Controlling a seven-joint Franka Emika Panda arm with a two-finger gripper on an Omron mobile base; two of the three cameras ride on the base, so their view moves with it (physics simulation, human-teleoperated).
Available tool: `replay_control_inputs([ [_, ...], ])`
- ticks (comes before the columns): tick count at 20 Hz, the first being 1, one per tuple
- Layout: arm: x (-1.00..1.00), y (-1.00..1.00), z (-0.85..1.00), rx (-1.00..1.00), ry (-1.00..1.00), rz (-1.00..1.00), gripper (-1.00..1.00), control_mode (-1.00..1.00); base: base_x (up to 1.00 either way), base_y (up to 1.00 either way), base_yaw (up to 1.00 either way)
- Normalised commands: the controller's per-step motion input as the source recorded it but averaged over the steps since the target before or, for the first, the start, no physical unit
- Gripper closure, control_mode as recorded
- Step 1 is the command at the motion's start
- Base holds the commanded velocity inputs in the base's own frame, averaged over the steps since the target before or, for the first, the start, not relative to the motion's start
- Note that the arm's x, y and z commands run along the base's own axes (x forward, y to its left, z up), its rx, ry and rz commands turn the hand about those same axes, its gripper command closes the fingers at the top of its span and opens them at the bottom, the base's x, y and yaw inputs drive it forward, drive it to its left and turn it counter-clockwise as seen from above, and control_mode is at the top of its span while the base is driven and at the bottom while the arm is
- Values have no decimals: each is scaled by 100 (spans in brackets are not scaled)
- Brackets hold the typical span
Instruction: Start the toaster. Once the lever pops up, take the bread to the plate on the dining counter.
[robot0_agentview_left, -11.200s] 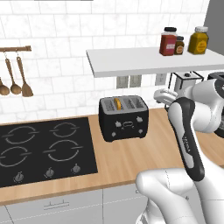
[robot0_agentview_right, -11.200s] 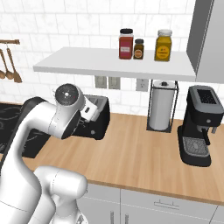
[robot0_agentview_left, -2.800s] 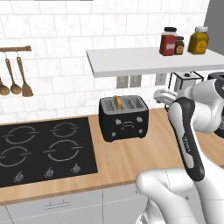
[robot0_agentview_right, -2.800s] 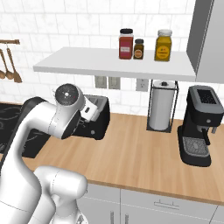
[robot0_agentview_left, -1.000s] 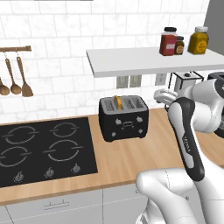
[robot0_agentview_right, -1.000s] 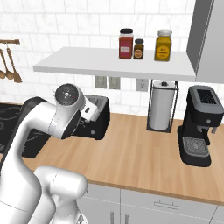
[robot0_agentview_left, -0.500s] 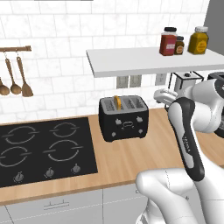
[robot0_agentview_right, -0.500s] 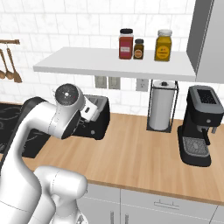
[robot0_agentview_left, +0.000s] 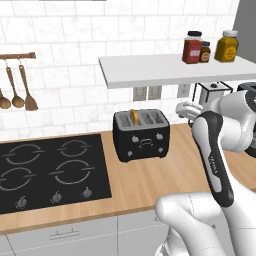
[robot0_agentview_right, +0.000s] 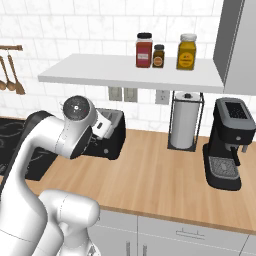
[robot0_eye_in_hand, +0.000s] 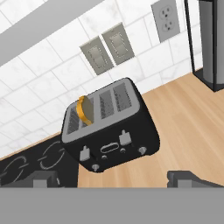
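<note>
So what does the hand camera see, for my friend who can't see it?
A black toaster sits on a wooden counter, with a slice of bread sticking up from one slot. Behind it is a white tiled wall.

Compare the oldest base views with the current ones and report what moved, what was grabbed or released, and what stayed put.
The bread did not move: at the start it stood clearly above the left slot of the toaster, and it still does now. Nothing was taken hold of or let go. The arm, the open gripper, the toaster and the shelf jars kept their places.
</note>
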Motion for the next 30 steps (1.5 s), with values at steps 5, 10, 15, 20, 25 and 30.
replay_control_inputs([
  [5,0,0,0,0,0,0,-100,-100,0,0,0],
  [10,0,0,0,0,0,0,-100,-100,0,0,0],
  [15,0,0,0,0,0,0,-100,-100,0,0,0],
  [20,0,0,0,0,0,0,-100,-100,0,0,0],
  [25,0,0,0,0,0,0,-100,-100,0,0,0],
  [30,0,0,0,0,0,0,-100,-100,0,0,0],
])
